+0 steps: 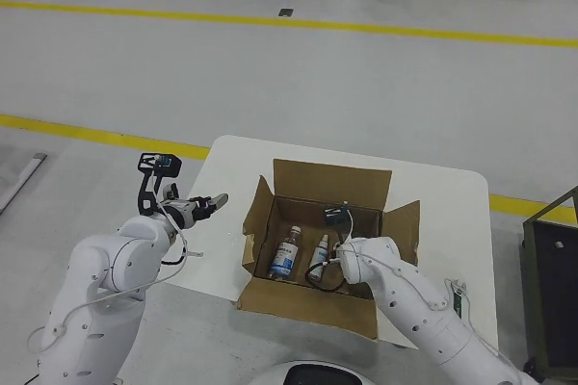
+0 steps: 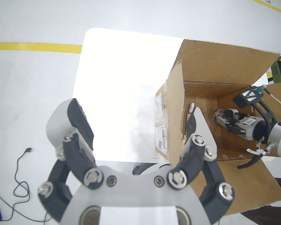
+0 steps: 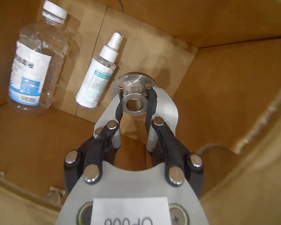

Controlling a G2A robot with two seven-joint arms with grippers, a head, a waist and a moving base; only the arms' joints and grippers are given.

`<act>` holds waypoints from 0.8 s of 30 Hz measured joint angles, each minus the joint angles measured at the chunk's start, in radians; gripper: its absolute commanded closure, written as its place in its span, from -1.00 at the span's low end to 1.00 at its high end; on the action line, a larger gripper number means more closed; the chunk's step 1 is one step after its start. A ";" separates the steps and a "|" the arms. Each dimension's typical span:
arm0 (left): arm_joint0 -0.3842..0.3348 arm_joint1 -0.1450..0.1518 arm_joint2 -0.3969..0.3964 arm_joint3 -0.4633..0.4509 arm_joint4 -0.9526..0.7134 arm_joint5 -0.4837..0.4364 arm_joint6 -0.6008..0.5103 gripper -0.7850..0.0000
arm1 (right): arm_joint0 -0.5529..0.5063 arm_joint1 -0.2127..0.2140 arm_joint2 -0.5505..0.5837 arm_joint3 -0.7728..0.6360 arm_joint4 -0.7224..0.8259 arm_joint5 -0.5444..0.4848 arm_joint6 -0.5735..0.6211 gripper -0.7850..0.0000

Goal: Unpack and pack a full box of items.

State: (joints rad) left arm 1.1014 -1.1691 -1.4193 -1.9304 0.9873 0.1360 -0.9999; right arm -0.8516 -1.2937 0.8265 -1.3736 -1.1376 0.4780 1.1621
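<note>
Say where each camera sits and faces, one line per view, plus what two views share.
Top: above the arms, looking down on table and box; both arms show.
Left wrist: on the left arm beside the box, facing across it; open left gripper shows.
Right wrist: inside the box, facing its floor; right gripper shut on a fitting.
Shared: top and right wrist show bottle and spray bottle.

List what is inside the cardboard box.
A clear bottle and a spray bottle lie flat; the right pincer grips a metal flange. The pincer hides whatever lies beneath it.
</note>
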 measured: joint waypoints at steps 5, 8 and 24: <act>0.000 0.000 0.000 0.000 0.000 0.000 0.000 -1.00 | 0.012 -0.009 -0.001 0.026 0.019 0.016 -0.022 1.00; 0.000 0.000 0.000 0.000 0.000 0.000 0.000 -1.00 | 0.012 -0.009 -0.001 0.025 0.018 0.015 -0.021 1.00; 0.000 0.000 0.000 0.000 0.000 0.000 0.000 -1.00 | 0.016 -0.053 -0.065 0.130 0.012 0.024 -0.091 1.00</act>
State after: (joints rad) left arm 1.1014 -1.1691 -1.4193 -1.9304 0.9873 0.1360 -0.9999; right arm -0.8357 -1.3467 0.7615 -1.2432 -1.1258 0.5023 1.0715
